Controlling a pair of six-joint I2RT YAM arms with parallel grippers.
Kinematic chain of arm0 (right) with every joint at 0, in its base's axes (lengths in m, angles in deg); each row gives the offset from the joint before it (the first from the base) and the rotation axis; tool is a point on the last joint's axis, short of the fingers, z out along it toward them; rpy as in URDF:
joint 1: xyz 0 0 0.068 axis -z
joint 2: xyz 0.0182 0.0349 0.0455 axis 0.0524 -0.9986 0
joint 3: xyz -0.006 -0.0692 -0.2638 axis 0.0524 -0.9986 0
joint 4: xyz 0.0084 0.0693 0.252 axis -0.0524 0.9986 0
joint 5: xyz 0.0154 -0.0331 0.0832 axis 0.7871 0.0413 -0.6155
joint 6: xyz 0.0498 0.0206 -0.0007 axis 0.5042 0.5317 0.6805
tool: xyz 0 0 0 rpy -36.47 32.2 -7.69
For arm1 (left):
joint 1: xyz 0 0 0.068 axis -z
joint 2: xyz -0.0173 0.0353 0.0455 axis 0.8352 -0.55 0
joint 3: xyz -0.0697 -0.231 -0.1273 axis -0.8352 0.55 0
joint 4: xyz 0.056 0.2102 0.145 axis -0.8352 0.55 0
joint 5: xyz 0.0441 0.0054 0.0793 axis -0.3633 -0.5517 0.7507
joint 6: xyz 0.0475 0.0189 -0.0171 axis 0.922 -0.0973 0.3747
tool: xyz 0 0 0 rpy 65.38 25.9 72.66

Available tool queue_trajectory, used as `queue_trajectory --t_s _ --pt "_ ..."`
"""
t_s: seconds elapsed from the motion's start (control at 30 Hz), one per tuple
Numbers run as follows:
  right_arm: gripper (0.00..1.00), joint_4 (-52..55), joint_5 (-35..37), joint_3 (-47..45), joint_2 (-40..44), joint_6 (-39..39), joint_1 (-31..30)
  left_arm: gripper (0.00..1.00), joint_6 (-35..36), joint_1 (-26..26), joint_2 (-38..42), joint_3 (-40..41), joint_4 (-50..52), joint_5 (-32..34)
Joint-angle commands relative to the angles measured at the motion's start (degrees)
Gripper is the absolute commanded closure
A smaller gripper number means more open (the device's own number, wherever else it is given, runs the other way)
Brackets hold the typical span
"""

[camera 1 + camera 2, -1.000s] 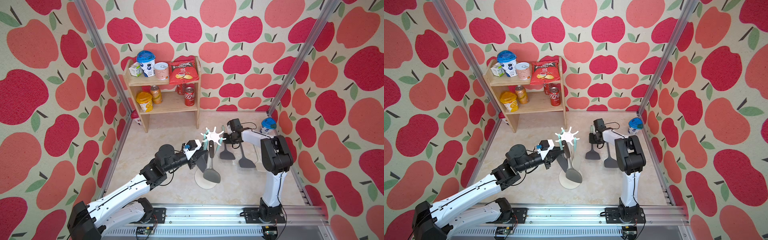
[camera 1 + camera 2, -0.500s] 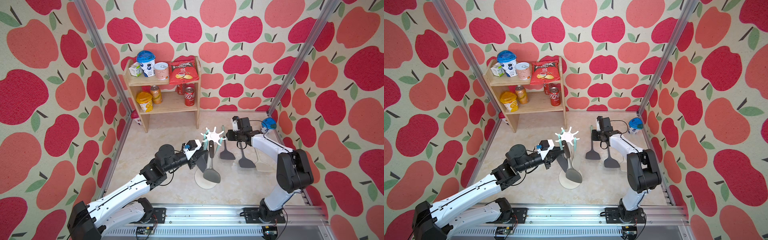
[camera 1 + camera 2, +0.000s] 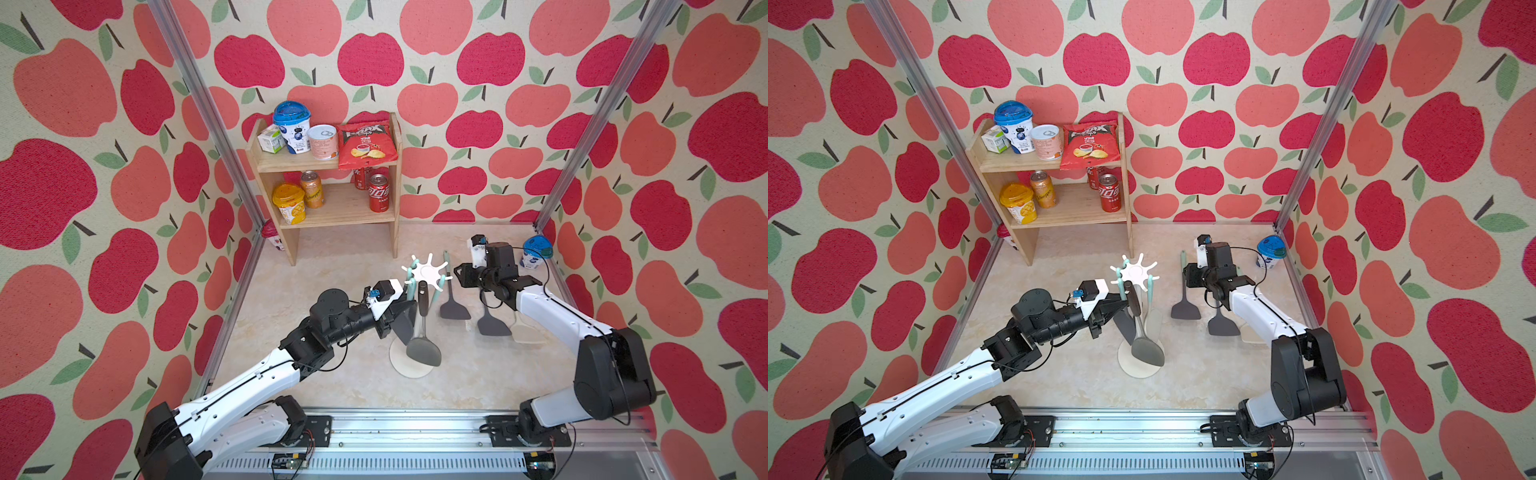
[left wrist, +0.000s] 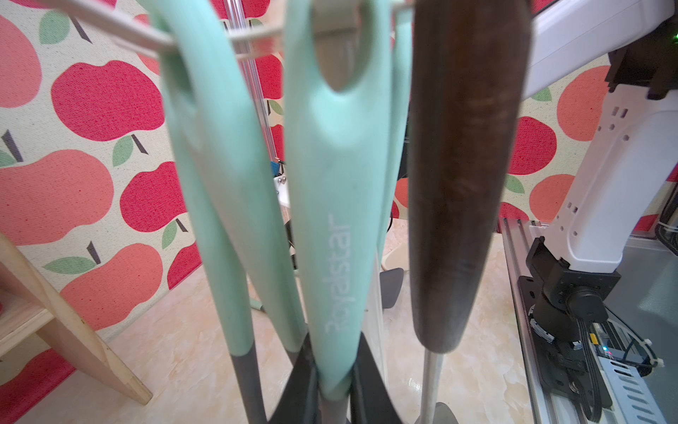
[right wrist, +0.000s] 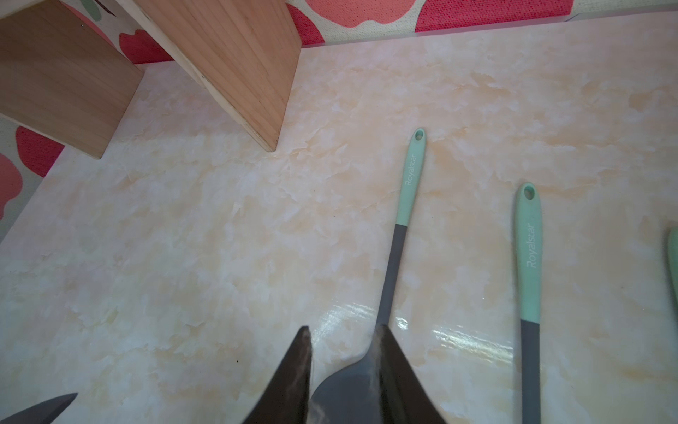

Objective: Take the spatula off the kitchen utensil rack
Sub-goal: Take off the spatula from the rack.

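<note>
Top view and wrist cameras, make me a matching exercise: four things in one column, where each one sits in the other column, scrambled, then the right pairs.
1. chip bag
2. yellow tub
3. clamped spatula in the left pincer
4. grey-headed spatula nearest the right pincer

A. flat on the tabletop
B. upper tier of the wooden shelf
C. hooked on the kitchen utensil rack
D. lower tier of the wooden shelf

Pairs: 1-B, 2-D, 3-C, 4-A
</note>
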Motion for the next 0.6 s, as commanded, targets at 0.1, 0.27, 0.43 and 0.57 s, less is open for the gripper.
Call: queue_trajectory --t_s 0.1,0.27,0.43,0.57 --pt "0.67 -2.3 -2.9 -3.1 5.8 -1.4 -0.6 1.00 0.3 -0.4 -2.1 1.8 5.7 0.7" --pt "0.67 -2.7 -4.4 -5.6 9.8 -1.6 -0.8 1.00 0.3 -0.4 -2.5 1.5 5.7 0.4" --pt "0.67 -3.9 -5.4 -9.1 13.9 -2.9 -2.0 1.00 0.5 -0.4 -3.1 1.3 5.3 0.4" --pt "0.67 -5.8 -5.8 -12.0 18.5 -4.0 -3.6 1.00 0.6 -0.4 -3.7 1.0 4.7 0.2"
